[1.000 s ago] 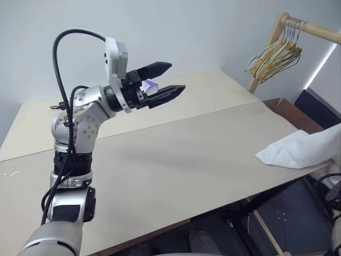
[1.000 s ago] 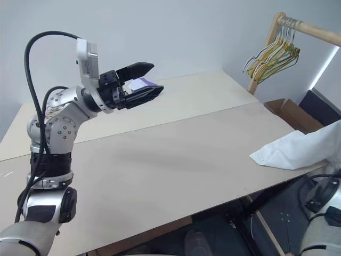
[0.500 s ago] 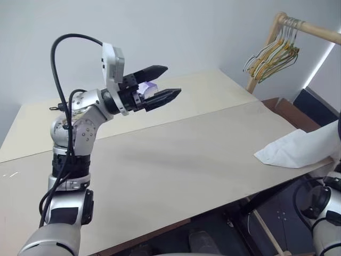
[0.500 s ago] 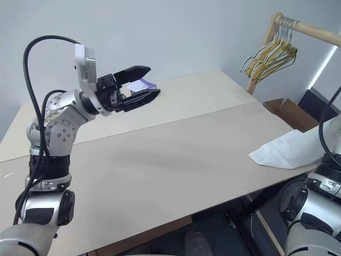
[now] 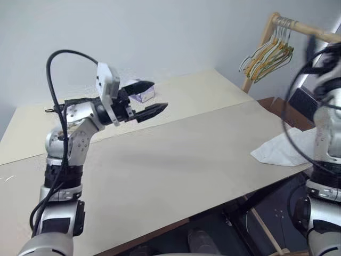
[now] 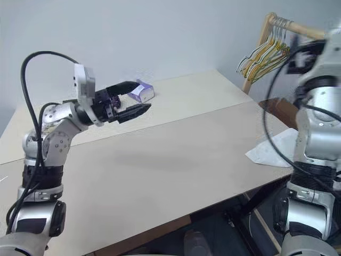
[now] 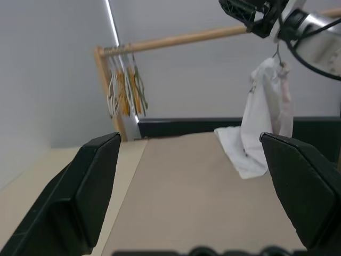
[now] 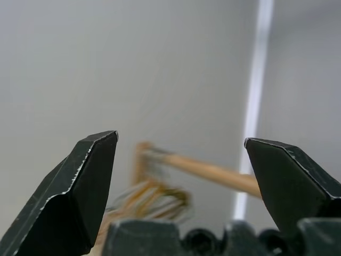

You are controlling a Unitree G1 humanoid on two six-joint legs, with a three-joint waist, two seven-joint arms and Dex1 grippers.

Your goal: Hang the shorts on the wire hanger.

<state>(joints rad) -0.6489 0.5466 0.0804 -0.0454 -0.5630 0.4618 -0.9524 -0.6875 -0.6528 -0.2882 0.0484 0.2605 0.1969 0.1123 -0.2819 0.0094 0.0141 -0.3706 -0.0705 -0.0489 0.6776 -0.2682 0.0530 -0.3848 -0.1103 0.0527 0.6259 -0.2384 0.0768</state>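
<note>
The white shorts (image 5: 279,150) lie partly on the right edge of the table (image 5: 176,165). In the left wrist view, part of the shorts (image 7: 266,106) hangs upright from a thin dark hook (image 7: 277,55) just under my right arm. I cannot tell whether that hook is the wire hanger. My left gripper (image 5: 160,95) is open and empty, held above the table's far left and well away from the shorts. My right gripper (image 8: 180,137) is open with nothing between its fingers, raised at the right and pointing up towards the wooden rail.
A bunch of pale yellow and green hangers (image 5: 269,52) hangs on a wooden rail (image 5: 306,29) beyond the table's far right corner. A small white-and-purple tissue box (image 6: 141,92) stands at the table's back, just behind my left gripper. Black cables loop around my right arm (image 5: 326,122).
My right arm has swung up and leftwards into view beside the shorts. My left gripper has sunk a little and moved left. Both grippers stay open.
</note>
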